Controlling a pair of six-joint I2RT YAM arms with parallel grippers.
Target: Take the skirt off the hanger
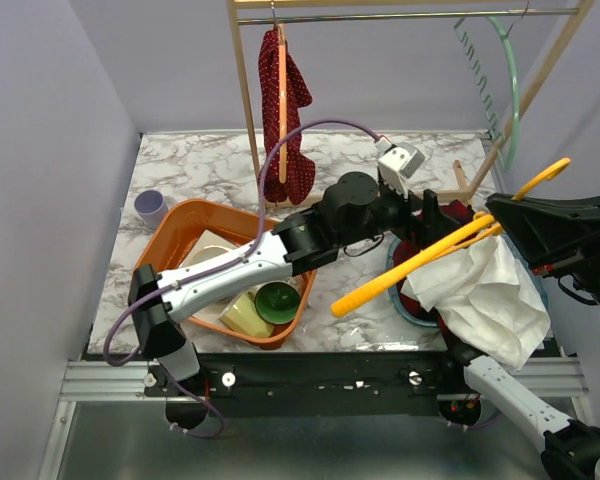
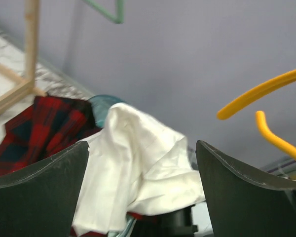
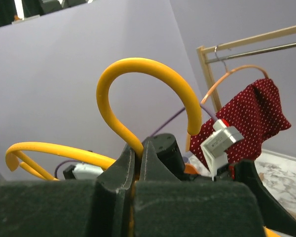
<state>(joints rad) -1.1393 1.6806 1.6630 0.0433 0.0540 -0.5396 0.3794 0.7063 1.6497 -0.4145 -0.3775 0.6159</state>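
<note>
Skirt (image 1: 485, 295) lies off the diagonal hanger (image 1: 400, 273) clamped in right end effector (image 3: 138, 157); left end effector (image 2: 142, 146) agape.

We note the white skirt (image 1: 485, 300) crumpled in a loose heap. The yellow hanger (image 1: 410, 268) slants across its upper edge.
</note>
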